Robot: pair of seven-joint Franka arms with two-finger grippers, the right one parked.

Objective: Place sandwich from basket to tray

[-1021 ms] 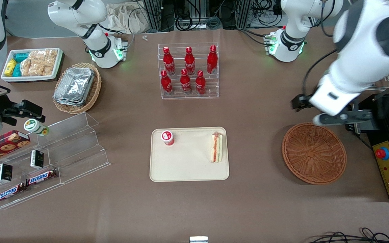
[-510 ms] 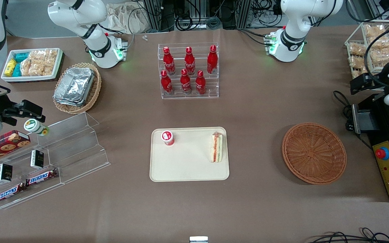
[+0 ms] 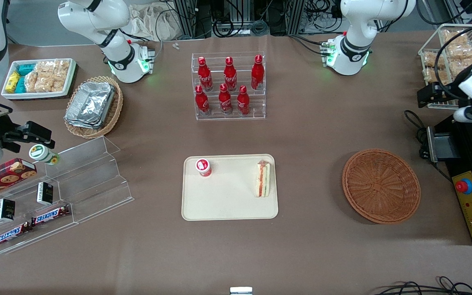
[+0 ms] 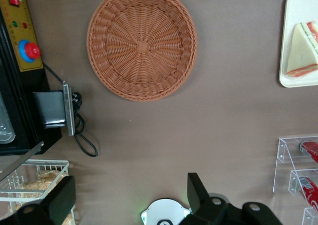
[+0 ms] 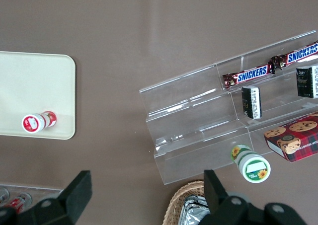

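Front view: sandwich point(image 3: 263, 179) stands on its edge on the tray point(image 3: 228, 205), at the tray's edge toward the working arm's end, touching or nearly touching the rim. Small red-capped bottle point(image 3: 203, 167) stands on the same tray, well apart from it. Basket point(image 3: 381, 185) sits empty on the worktop point(image 3: 314, 135), nearer the working arm. Pincer point(image 3: 434, 94) hangs high at the working arm's end of the worktop, near a wire rack of snack bags point(image 3: 451, 49), well clear of basket and tray.

Left wrist view: pincer point(image 4: 130, 199) open, fingers point(image 4: 198, 191) spread wide, nothing between them. Basket point(image 4: 142, 42) empty; sandwich point(image 4: 304, 50) on tray point(image 4: 293, 36).

Right wrist view: tray corner and bottle, no sandwich visible.

Task looks done. Risk from here: arm swinging near the rack could clip it or the cables; sandwich so close to the rim could slide off if the tray gets bumped.
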